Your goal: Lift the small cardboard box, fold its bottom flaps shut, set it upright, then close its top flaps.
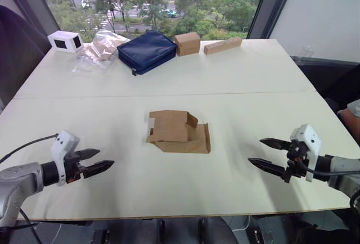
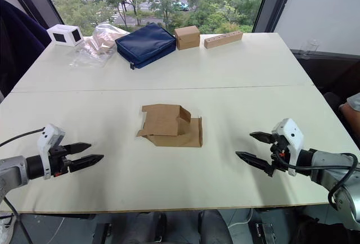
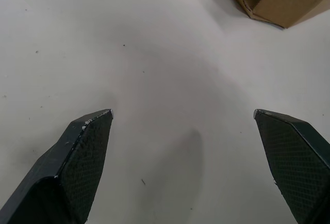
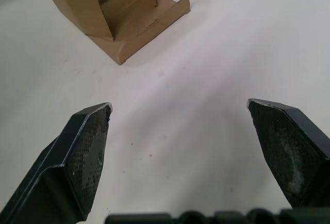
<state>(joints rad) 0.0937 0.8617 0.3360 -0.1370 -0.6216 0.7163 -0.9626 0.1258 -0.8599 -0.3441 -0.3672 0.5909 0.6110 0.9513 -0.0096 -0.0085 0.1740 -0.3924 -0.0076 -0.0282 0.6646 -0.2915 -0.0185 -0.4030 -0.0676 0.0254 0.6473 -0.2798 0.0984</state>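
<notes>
Your small cardboard box (image 1: 179, 131) lies on its side, flaps splayed, near the middle of the white table (image 1: 242, 81), untouched by either arm. Your left gripper (image 1: 97, 164) hovers over the table's near edge well to the box's left, jaws apart and empty. Your right gripper (image 1: 271, 153) hovers well to its right, jaws likewise apart. Along the far edge sit a navy pouch (image 1: 147, 51), a brown cube carton (image 1: 187, 44) and a long tan block (image 1: 223, 45).

The small cardboard box (image 1: 179, 131), light brown, lies on its side mid-table with flaps splayed open.
</notes>
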